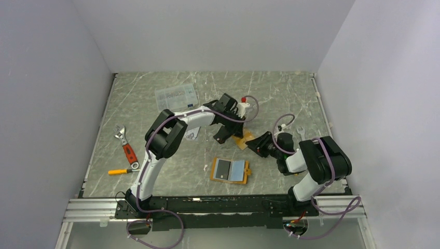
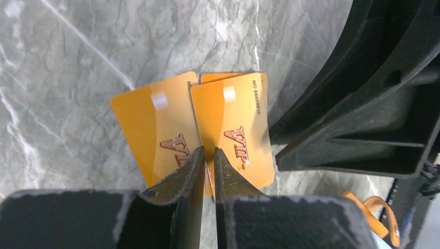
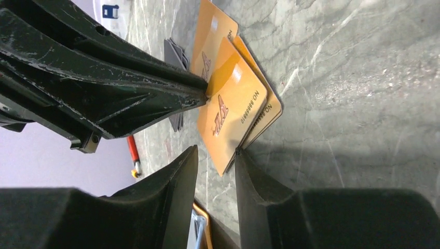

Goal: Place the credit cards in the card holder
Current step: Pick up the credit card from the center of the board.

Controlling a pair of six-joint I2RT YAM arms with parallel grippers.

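Observation:
Three orange-tan credit cards [image 1: 243, 140] lie overlapped flat on the table, printed VIP in the left wrist view [image 2: 233, 119]. My left gripper [image 2: 207, 150] stands over them with its jaws all but shut, its tips pinching the edges of the cards where two overlap. My right gripper [image 3: 216, 150] is open, low on the table, with the corner of the cards [image 3: 233, 109] just between its fingertips, against the right one. The card holder [image 1: 231, 170] lies open nearer me, pale blue-grey inside, with a black card [image 1: 223, 169] in its left half. Whitish cards [image 1: 192, 135] lie just right of the left arm's elbow.
A clear plastic compartment box [image 1: 176, 96] sits at the back left. A red-handled adjustable wrench [image 1: 126, 147] and a yellow screwdriver [image 1: 122, 170] lie at the left. A small spanner [image 1: 301, 132] lies behind the right arm. Both grippers crowd the cards.

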